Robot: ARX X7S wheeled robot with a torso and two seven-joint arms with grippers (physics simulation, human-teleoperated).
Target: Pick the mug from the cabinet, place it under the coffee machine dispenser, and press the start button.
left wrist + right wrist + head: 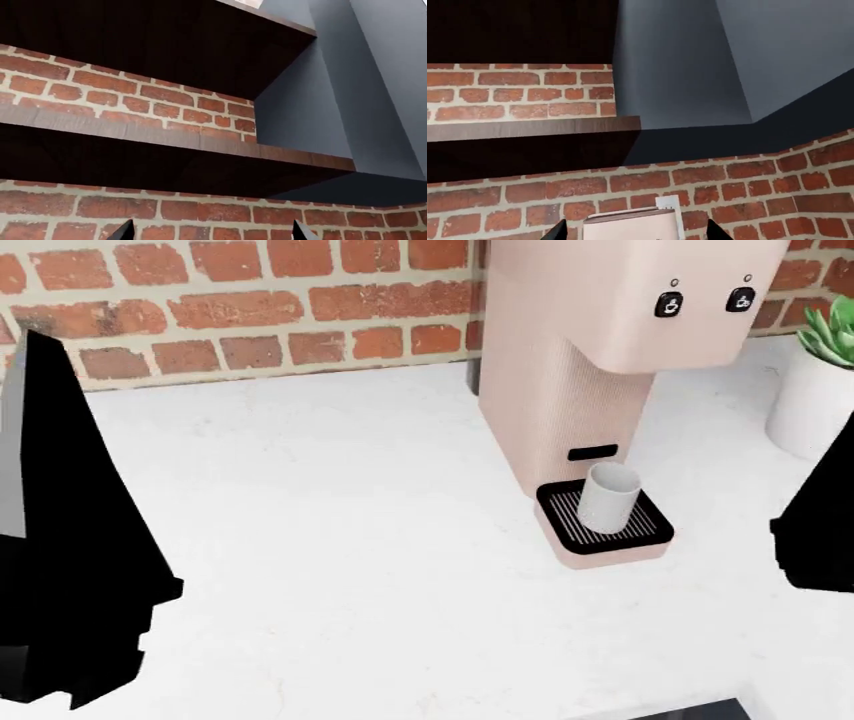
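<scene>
The mug stands upright on the black slotted drip tray of the coffee machine, right under the dispenser, the overhanging head of that pale pink machine. Nothing is touching it; both arms are well away from it. Two small dark buttons sit on the front of the head, side by side, each with a little cup sign.

The machine rests on a white counter against a brick wall. At the far right a white plant pot with green leaves stands near the machine (it is not the mug).

In the head view the left arm is a big black shape at the left edge and the right arm a black shape at the right edge; no fingertips show there.

The left gripper looks up at dark wooden shelves on the brick wall; its two black fingertips stand wide apart with nothing between them. The right gripper also has its tips spread and bare, with the top of the pink machine showing beyond them and a white wall socket behind it.
</scene>
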